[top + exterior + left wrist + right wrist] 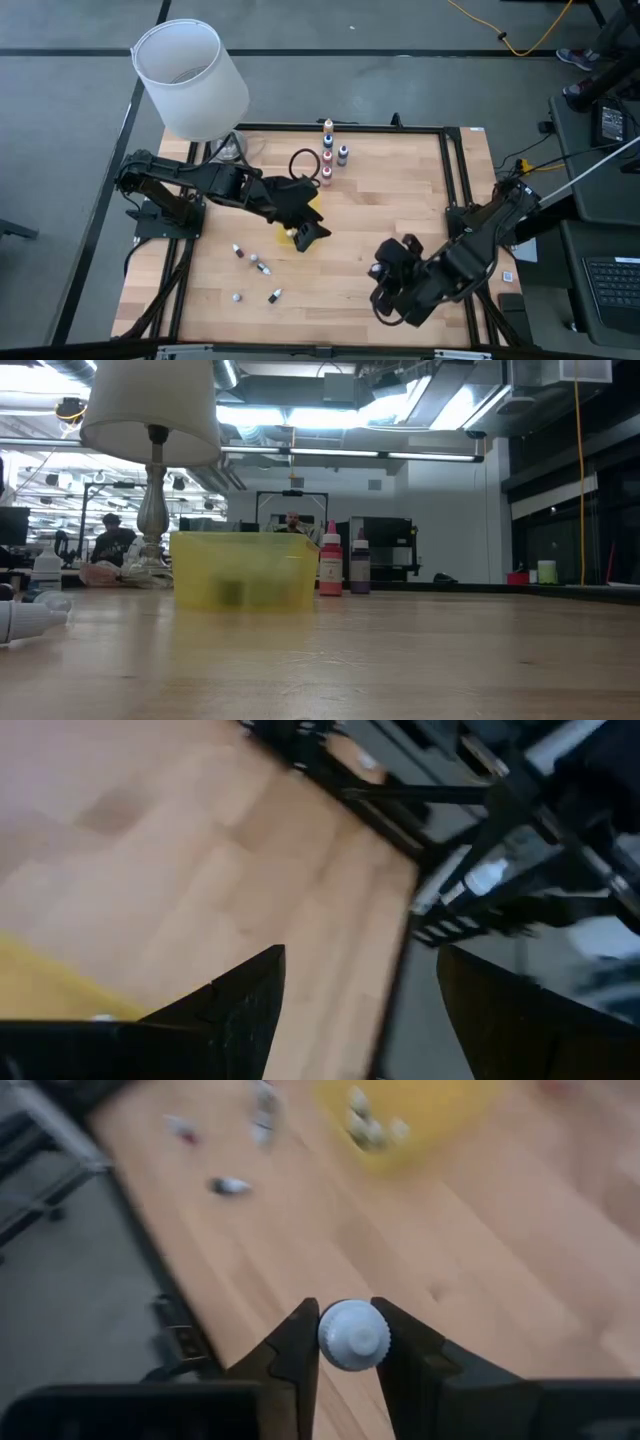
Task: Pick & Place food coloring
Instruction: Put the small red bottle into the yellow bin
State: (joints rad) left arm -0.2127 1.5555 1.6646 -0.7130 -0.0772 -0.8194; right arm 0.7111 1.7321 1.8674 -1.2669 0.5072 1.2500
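A small food coloring bottle with a white cap (353,1336) sits between the fingers of my right gripper (346,1308), which is raised over the table's near right part (386,284). My left gripper (312,234) hangs open over the yellow tray (303,213), with nothing between its fingers (360,962). The tray holds several bottles (372,1125). More bottles stand upright at the far middle (328,156). Others lie loose on the wood at the near left (258,264). My right gripper pinches the bottle's white ribbed cap (330,1336) between its two fingers, one on each side. The cap's round top faces the wrist camera and hides the bottle's body. The bottle is lifted clear of the table.
A white-shaded lamp (190,78) stands at the far left corner. A black cable loop (303,162) sticks out from my raised left arm. Bare wood (400,195) lies between the tray and the right edge. A black frame (452,170) borders the table.
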